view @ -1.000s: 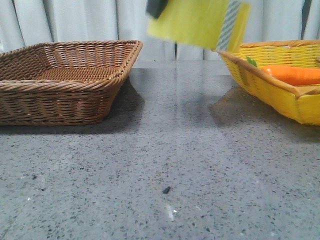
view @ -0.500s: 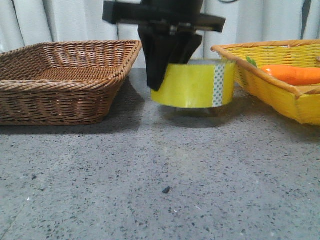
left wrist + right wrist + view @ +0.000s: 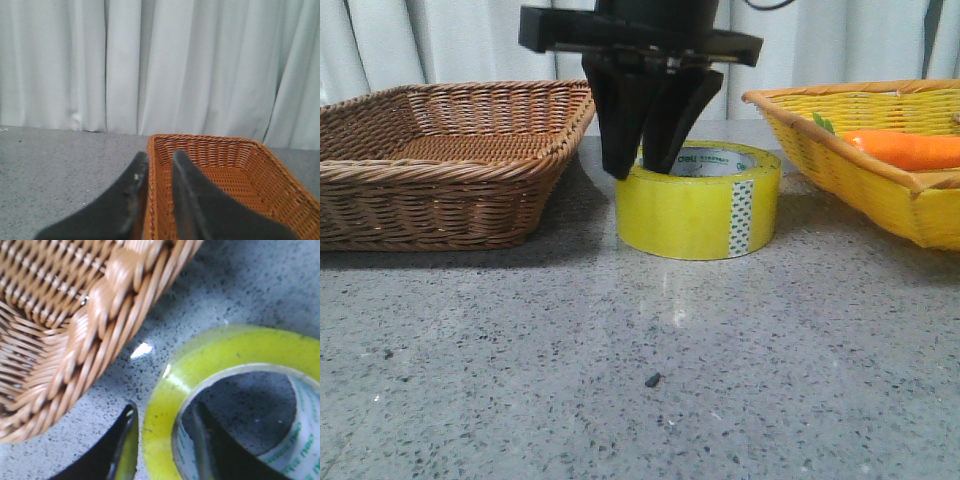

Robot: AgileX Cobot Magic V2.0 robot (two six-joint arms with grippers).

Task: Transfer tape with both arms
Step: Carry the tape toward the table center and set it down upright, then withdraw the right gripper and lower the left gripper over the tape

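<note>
Starting at the left, the brown wicker basket (image 3: 450, 160) is sitting empty beside the right gripper (image 3: 645, 165), and the left gripper (image 3: 157, 165) is waiting over that basket's near rim with its two fingers drawn close together on nothing, well away from the action.

In the middle, the tape (image 3: 698, 200) is now resting flat on the grey table (image 3: 640, 380); half a second ago it was hanging just clear of the surface, and a second ago it was tilted high up in the air. The right gripper is standing directly above the roll's left side, one finger outside the wall and one inside the core, straddling the yellow band (image 3: 160, 415). Whether the fingers are still pinching the wall or already slackening I cannot tell.

To the right of the pincer, the yellow basket (image 3: 880, 190) is holding an orange carrot-like item (image 3: 910, 148).

My reading: the set-down between the baskets is done, so the roll is ready for a release.
</note>
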